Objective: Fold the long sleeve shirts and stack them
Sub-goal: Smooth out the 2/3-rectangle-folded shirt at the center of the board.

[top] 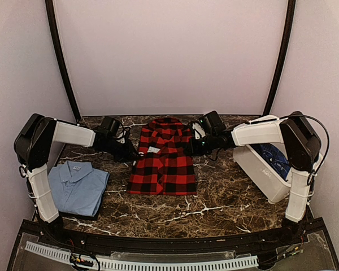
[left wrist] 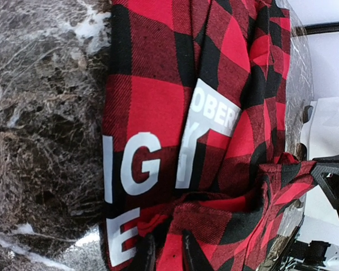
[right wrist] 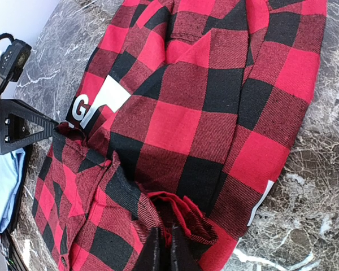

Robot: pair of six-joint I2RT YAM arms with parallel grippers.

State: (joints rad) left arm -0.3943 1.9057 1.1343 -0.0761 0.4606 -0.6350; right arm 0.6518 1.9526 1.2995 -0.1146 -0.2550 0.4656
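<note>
The red-and-black checked flannel shirt (top: 164, 161) lies partly folded in the middle of the marble table. My left gripper (top: 131, 151) is at its left edge, closing on a fold of the flannel (left wrist: 175, 248) near its white printed letters. My right gripper (top: 193, 147) is at its right edge, shut on a bunched fold of the flannel (right wrist: 183, 217). A light blue collared shirt (top: 78, 186) lies folded at the near left. A dark blue patterned shirt (top: 274, 159) sits inside the white bin (top: 260, 169) at the right.
The white bin stands close under my right arm. The table's near edge carries a black rail (top: 175, 243). Curved black poles (top: 61, 59) rise at the back corners in front of the white backdrop.
</note>
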